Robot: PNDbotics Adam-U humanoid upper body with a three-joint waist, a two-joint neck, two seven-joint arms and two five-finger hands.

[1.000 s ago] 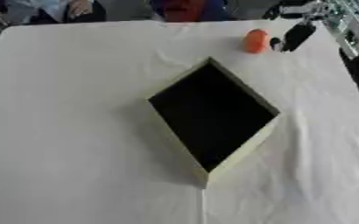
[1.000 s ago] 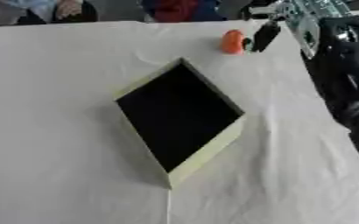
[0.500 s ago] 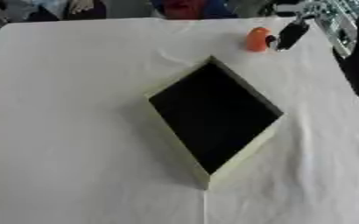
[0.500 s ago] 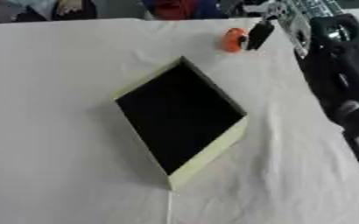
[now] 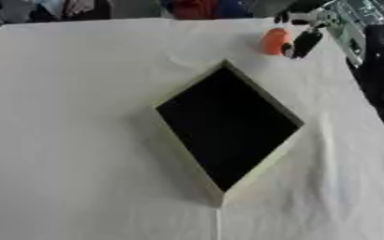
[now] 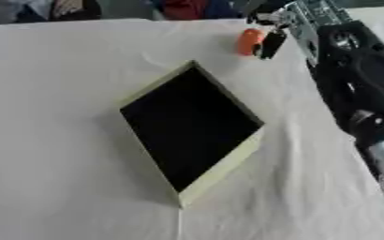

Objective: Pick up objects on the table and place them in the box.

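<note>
Now, right hand [image 5: 303, 41]: reaches in from the far right; dark fingers slant down beside the object, clasping nothing visible.
Orange object [image 5: 272, 41]: at the table's far edge, just left of the fingers, well beyond the box [image 5: 228, 126].
Risk: fingertips may nudge the rounded object away before closing, or it may slip.
Orientation: apparently upright, long axis vertical; facing unclear.
Left hand: unseen.

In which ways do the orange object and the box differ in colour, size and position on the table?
The orange object is small and rounded; the box is far larger, flat and angular. The object is bright orange; the box has pale walls and a black inside. The object lies near the far edge, beside the right hand; the box lies mid-table, turned corner-on. Both rest on the white cloth.
</note>
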